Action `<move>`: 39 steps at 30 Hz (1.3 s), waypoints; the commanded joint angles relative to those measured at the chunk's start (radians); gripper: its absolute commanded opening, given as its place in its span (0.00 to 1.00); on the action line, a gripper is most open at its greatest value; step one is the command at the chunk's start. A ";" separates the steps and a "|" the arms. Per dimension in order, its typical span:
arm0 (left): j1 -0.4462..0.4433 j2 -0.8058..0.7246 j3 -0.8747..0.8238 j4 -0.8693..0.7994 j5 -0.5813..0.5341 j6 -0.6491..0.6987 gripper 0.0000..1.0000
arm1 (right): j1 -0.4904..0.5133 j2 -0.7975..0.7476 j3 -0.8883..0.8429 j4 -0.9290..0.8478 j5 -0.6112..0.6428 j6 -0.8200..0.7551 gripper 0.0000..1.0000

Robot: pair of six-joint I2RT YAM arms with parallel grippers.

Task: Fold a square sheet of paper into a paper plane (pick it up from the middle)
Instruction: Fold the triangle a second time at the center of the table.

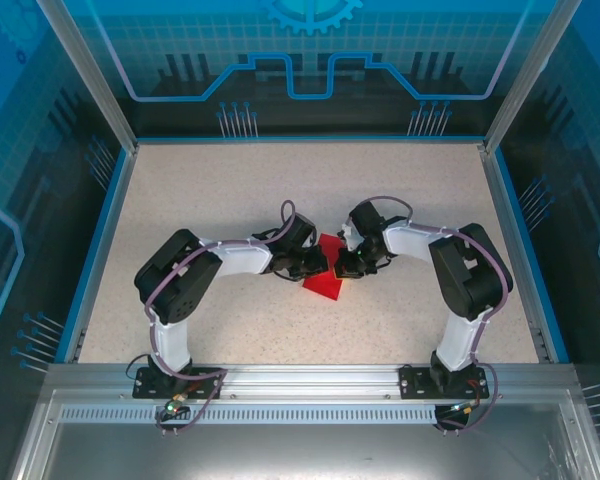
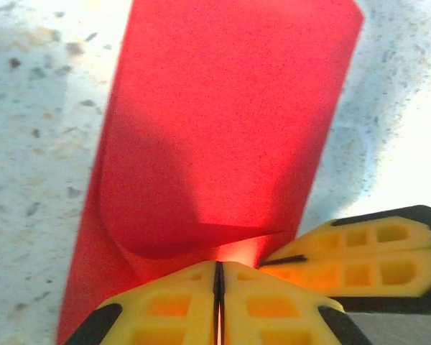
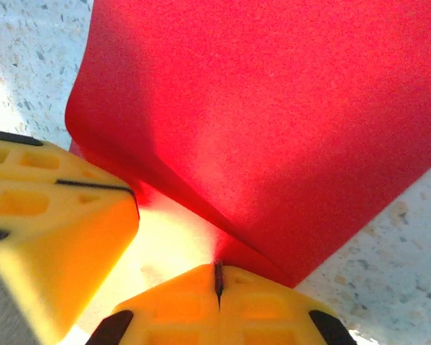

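Note:
The square sheet of paper (image 1: pixel 326 284) is bright red and lies at the table's middle, partly lifted and bent over on itself. In the left wrist view the sheet (image 2: pixel 230 122) curls up and away from my left gripper (image 2: pixel 219 264), whose yellow jaws are slightly open at its near edge. My right gripper (image 3: pixel 218 264) is shut, with a fold of the sheet (image 3: pixel 273 122) running down into its tips. The two grippers (image 1: pixel 323 266) (image 1: pixel 342 268) meet tip to tip over the paper. The right one's fingers (image 2: pixel 359 251) show beside the left jaws, and the left one's fingers (image 3: pixel 50 215) show beside the right jaws.
The speckled beige table (image 1: pixel 230 190) is ringed by a blue rim (image 1: pixel 100 230) and transparent walls. Both arm bases (image 1: pixel 175 380) (image 1: pixel 445 380) sit on the metal rail at the near edge.

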 commanded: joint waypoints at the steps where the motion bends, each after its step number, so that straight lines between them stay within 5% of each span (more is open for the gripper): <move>1: 0.016 0.034 0.019 -0.060 -0.036 0.019 0.10 | -0.001 0.060 -0.014 -0.064 0.130 -0.023 0.01; 19: 0.121 0.051 0.159 -0.275 -0.143 0.138 0.12 | -0.013 0.058 -0.030 -0.076 0.158 -0.029 0.01; 30: 0.063 -0.052 0.060 -0.040 0.081 0.123 0.10 | -0.014 0.055 -0.023 -0.070 0.130 -0.024 0.01; 39: 0.042 0.007 -0.003 0.004 0.105 0.053 0.08 | -0.014 0.051 -0.010 -0.062 0.095 -0.016 0.01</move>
